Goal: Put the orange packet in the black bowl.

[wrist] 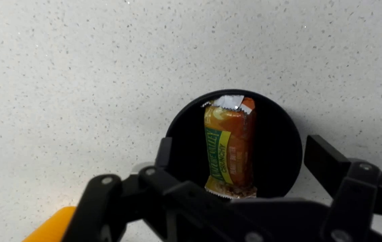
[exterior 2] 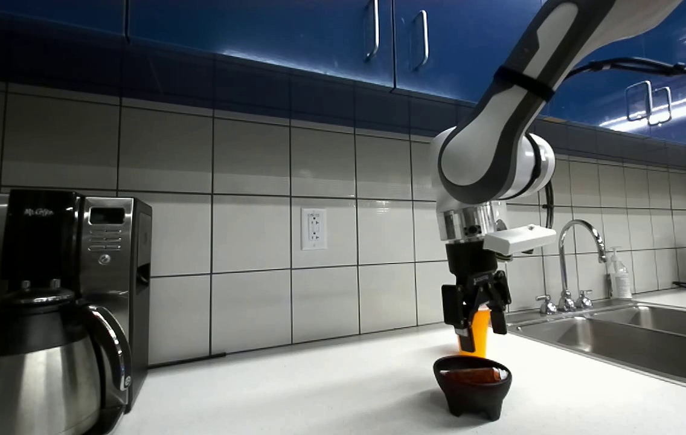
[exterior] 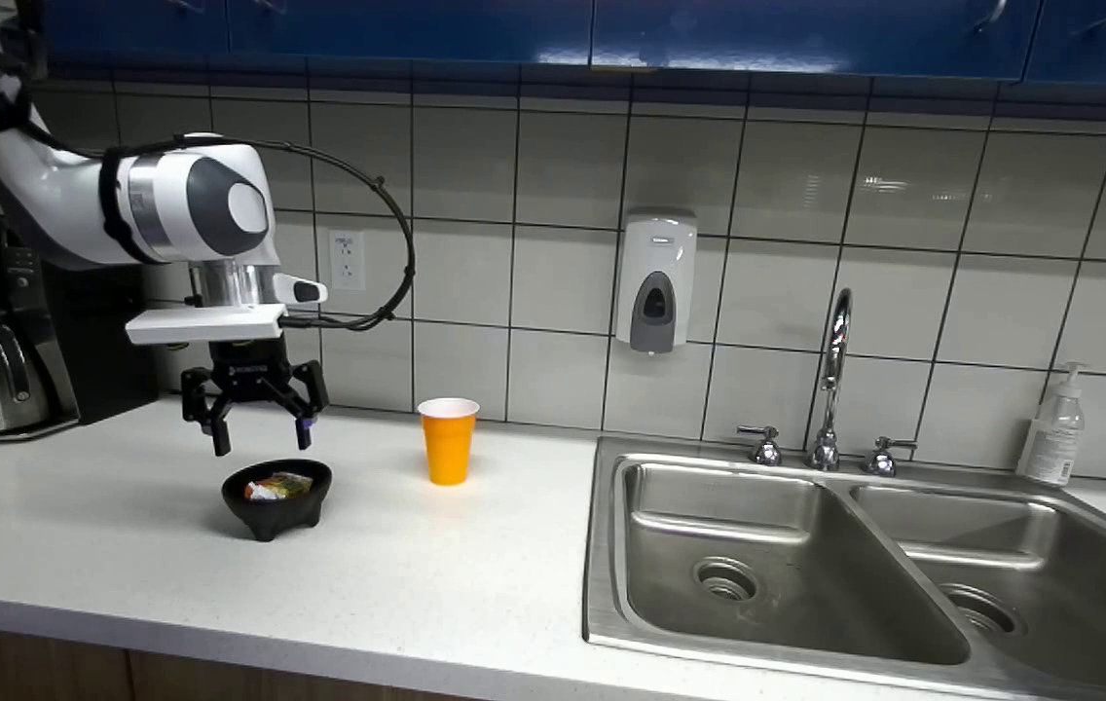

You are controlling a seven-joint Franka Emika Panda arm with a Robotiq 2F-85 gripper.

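Note:
The orange packet (exterior: 280,486) lies inside the black bowl (exterior: 266,514), which stands on the white counter. In an exterior view the bowl (exterior 2: 474,397) shows from the side, with part of the packet (exterior 2: 474,376) above its rim. In the wrist view the packet (wrist: 229,151) lies lengthwise in the bowl (wrist: 276,144), its torn white end at the top. My gripper (exterior: 263,440) is open and empty, a little above the bowl. In the wrist view my gripper's fingers (wrist: 238,148) are wide apart, one on each side of the packet, touching nothing.
An orange cup (exterior: 449,443) stands upright near the bowl, partly behind my gripper in an exterior view (exterior 2: 480,329). A coffee maker (exterior 2: 47,350) stands at the counter's end. A metal sink (exterior: 602,545) with a faucet (exterior: 835,360) is set into the counter beyond the cup.

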